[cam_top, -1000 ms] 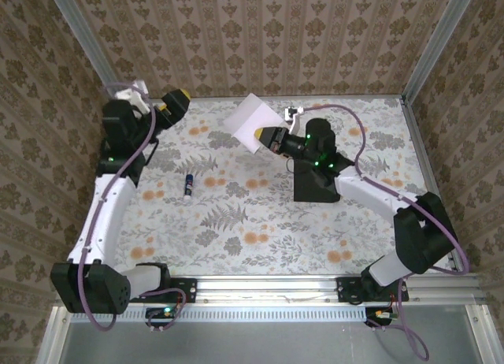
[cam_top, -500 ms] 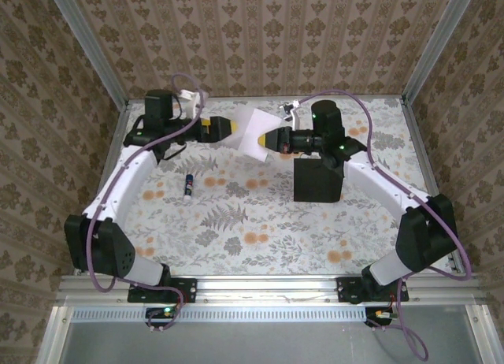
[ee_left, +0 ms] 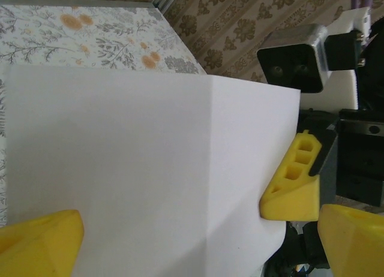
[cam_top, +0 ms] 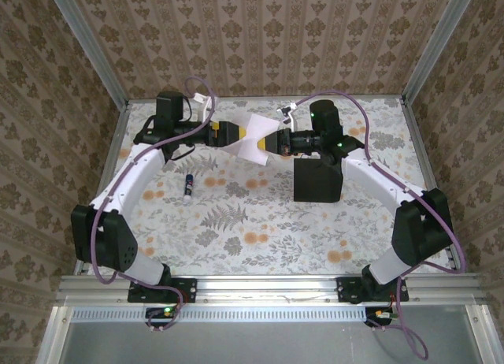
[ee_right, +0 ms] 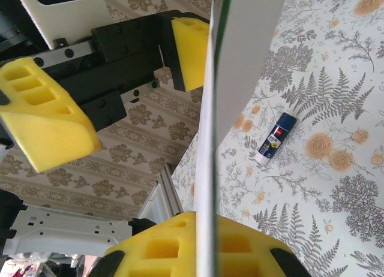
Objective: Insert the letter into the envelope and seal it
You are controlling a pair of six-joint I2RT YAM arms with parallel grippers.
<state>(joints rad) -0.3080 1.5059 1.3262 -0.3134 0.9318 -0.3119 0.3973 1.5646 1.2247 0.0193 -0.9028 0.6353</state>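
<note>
While the right gripper pinched one edge of the letter, jaws clamped tight on it, the sheet hung in the air above the far middle of the table. Left gripper met it from the opposite side, jaws spread wide at the free edge and gripping nothing. Whether the sheet sat squarely between its fingers could not be told. Envelope lay flat on the table under the right arm, apart from the letter. Glue stick lay further left. Step judged: arm-to-arm handover or regrasp, insertion not begun. Next move would call for the left jaws to close on the sheet before the right let go, without creasing.
</note>
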